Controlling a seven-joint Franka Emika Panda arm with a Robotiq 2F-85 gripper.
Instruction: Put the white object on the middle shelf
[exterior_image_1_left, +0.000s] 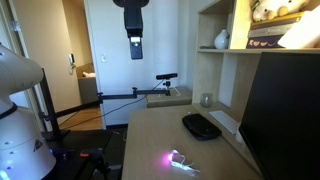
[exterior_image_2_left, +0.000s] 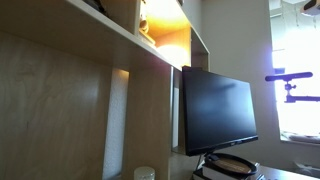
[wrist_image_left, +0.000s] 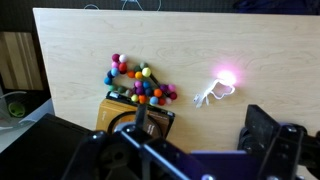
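The white object (exterior_image_1_left: 178, 158) lies on the wooden desk near its middle and glows pink-purple. In the wrist view it (wrist_image_left: 220, 86) is far below, ahead of the jaws. My gripper (exterior_image_1_left: 135, 45) hangs high above the desk, open and empty; its two dark fingers frame the bottom of the wrist view (wrist_image_left: 200, 140). The middle shelf (exterior_image_1_left: 255, 49) is a beige board at the upper right, bearing a white vase (exterior_image_1_left: 221, 40) and books (exterior_image_1_left: 272, 36). The gripper is well to the left of the shelf and apart from the white object.
A flat black oval device (exterior_image_1_left: 201, 126) lies on the desk, also in an exterior view (exterior_image_2_left: 235, 163). A dark monitor (exterior_image_1_left: 283, 110) stands under the shelf. A small grey cup (exterior_image_1_left: 206, 100) sits on the lower ledge. A cluster of coloured balls (wrist_image_left: 140, 85) lies left of the white object.
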